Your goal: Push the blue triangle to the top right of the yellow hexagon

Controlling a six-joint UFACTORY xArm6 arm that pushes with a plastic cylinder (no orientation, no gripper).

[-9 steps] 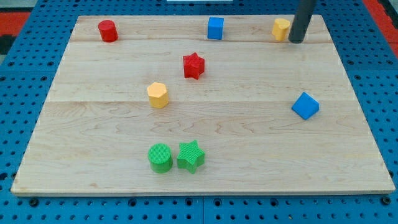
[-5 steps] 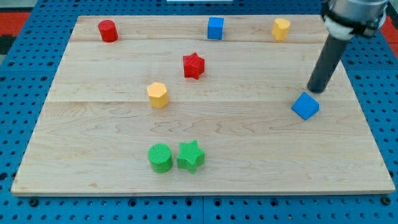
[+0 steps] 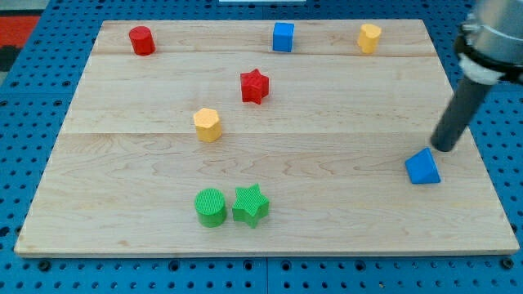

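The blue triangle (image 3: pixel 422 167) lies near the board's right edge, below the middle. My tip (image 3: pixel 444 149) is just above and to the right of it, touching or nearly touching its upper right corner. The yellow hexagon (image 3: pixel 207 124) sits left of the board's centre, far to the left of the triangle and a little higher.
A red star (image 3: pixel 254 86) stands up and right of the hexagon. A red cylinder (image 3: pixel 141 40), a blue cube (image 3: pixel 283 37) and a second yellow block (image 3: pixel 369 37) line the top edge. A green cylinder (image 3: pixel 211 207) and a green star (image 3: pixel 251 204) sit together near the bottom. The wooden board (image 3: pixel 122 204) rests on a blue pegboard.
My tip has come down from the top right corner to the right edge. The blue triangle has slid down and to the right and has turned.
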